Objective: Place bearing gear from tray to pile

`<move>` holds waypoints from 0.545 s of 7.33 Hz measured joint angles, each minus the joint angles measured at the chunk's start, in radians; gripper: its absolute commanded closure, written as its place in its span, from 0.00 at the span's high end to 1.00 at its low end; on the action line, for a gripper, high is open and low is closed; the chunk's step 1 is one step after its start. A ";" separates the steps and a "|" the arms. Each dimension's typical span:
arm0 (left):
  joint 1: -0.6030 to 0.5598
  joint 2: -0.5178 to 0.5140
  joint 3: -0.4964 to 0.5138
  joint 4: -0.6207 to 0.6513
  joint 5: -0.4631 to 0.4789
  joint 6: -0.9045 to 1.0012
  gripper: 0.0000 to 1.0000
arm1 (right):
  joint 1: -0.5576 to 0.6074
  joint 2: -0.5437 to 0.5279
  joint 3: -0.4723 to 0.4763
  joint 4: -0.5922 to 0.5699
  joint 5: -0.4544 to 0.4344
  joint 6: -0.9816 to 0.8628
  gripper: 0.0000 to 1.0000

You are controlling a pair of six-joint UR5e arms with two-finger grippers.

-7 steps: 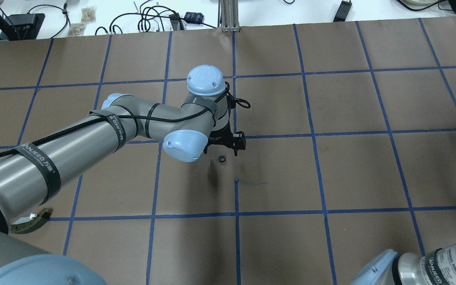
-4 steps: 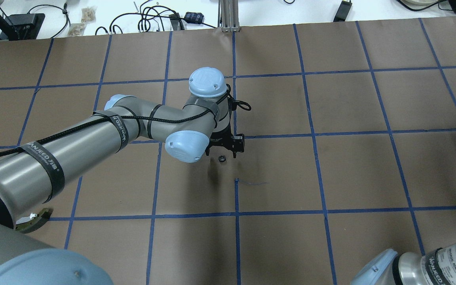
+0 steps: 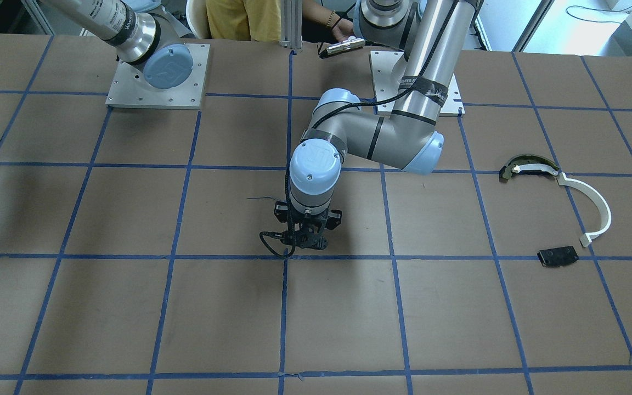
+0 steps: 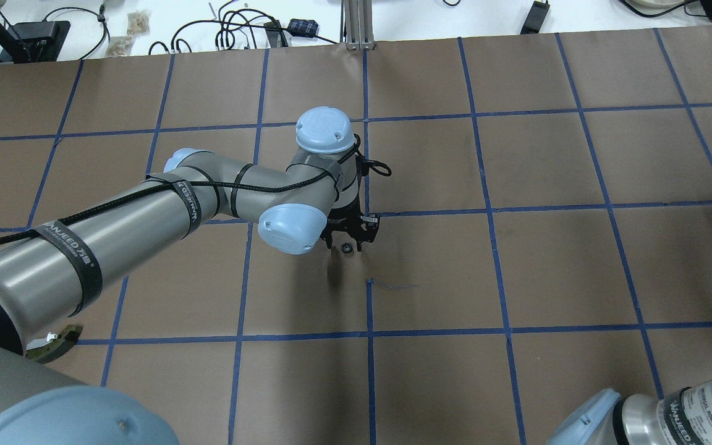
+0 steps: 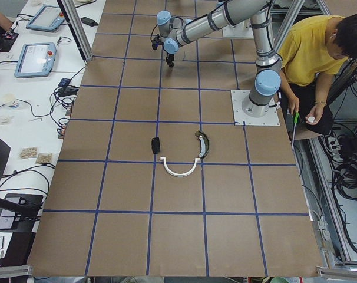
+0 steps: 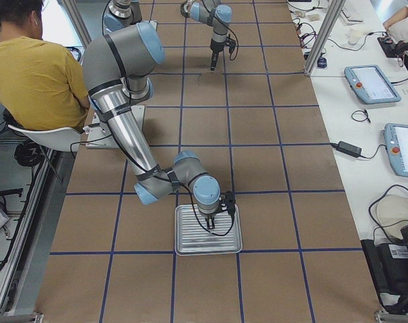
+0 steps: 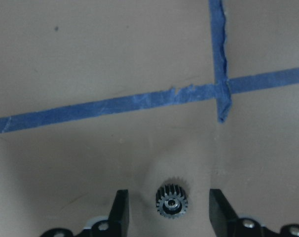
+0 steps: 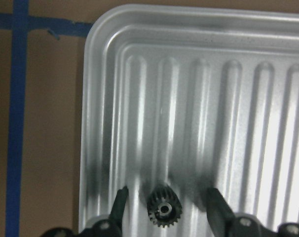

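Observation:
A small dark bearing gear (image 7: 171,203) lies on the brown table, between the fingers (image 7: 121,212) of my open left gripper (image 7: 168,195). Overhead, that gripper (image 4: 345,242) straddles the gear (image 4: 346,248) near the table's middle. A second bearing gear (image 8: 164,207) rests on the ribbed silver tray (image 8: 238,98), between the spread fingers of my open right gripper (image 8: 167,192). The pile lies apart: a white curved strip (image 3: 590,206), a dark arc piece (image 3: 527,166) and a black plate (image 3: 557,256).
The tray (image 6: 190,245) sits at the table's end on my right. A person in a yellow shirt (image 6: 36,74) sits behind my bases. Cables and boxes (image 4: 238,28) line the far edge. Blue tape lines grid the brown table.
My left gripper has come down and drawn closer to the gear, so its fingers now stand on either side of it. The gear itself has stayed put.

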 measured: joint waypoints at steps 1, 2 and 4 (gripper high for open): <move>0.000 -0.003 0.000 -0.002 0.000 0.000 0.00 | -0.001 -0.001 0.000 -0.002 -0.001 -0.006 0.00; 0.000 -0.006 0.001 -0.003 -0.001 -0.004 0.00 | 0.000 -0.003 0.001 -0.003 -0.001 -0.018 0.00; 0.000 -0.009 0.002 0.000 -0.003 -0.013 0.00 | 0.011 -0.024 -0.002 0.002 -0.002 -0.025 0.00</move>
